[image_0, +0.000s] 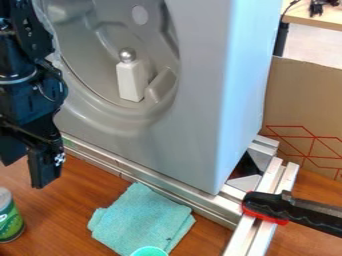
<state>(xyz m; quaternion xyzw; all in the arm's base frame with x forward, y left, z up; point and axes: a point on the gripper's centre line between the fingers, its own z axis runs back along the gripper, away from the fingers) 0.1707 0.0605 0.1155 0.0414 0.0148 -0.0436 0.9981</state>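
The black gripper (27, 159) hangs at the left edge, above the wooden table and in front of the grey machine. Its fingers are apart, and no held thing is visible between them. Below it, a green can (9, 220) with a metallic top stands partly cut off by the left edge. A folded teal cloth (141, 220) lies on the table to the right of the gripper. Inside the machine's rounded recess, a white block-shaped piece (132, 80) stands upright with a silver ball (127, 55) on top.
The tall grey machine body (207, 100) fills the middle. Metal rails (180, 194) run along its base, with a black and red clamp (267, 206) at the right. A teal round item (149, 251) is at the bottom edge. Cardboard (300, 105) stands behind on the right.
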